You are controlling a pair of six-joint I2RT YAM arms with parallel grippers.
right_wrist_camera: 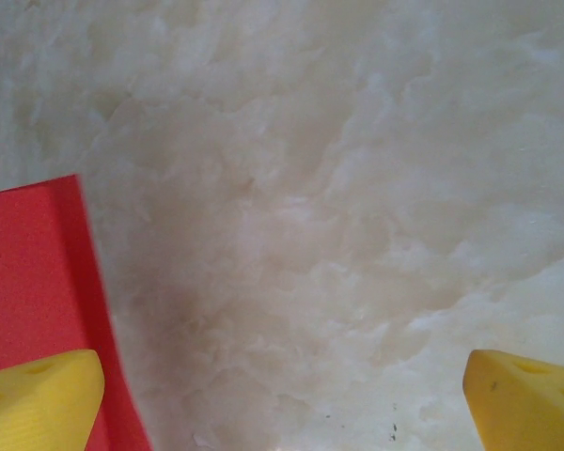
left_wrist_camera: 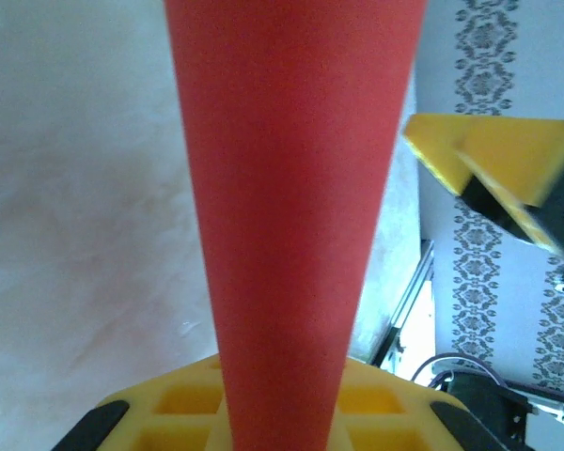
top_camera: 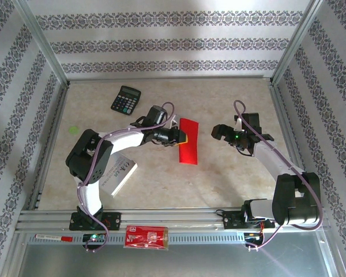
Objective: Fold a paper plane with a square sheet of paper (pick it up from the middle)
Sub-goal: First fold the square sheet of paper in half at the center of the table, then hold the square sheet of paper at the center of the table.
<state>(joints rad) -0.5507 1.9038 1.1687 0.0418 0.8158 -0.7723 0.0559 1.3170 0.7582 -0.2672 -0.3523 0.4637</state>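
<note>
Above the pale marbled table [top_camera: 236, 173], the thin bright red paper sheet [top_camera: 188, 141] is held up right of and nearer than the black calculator [top_camera: 126, 99], folded only into a narrow strip with nose and wings seemingly still to make, the left gripper [top_camera: 179, 137] holding it at its calculator-side edge, the right gripper [top_camera: 218, 131] beyond it, gaping wide and empty.

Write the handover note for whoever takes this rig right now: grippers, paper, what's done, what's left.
Left gripper: looks shut on the left edge of the red paper; in the wrist view the paper runs out from between its closed fingers.
Right gripper: open, fingers wide apart, just right of the paper and not touching it.
Paper: near the middle of the table, folded down to a long narrow strip.
Done: the square sheet is already folded lengthwise.
Left: no pointed nose or wings visible yet, so the plane shape is still to be made.
</note>
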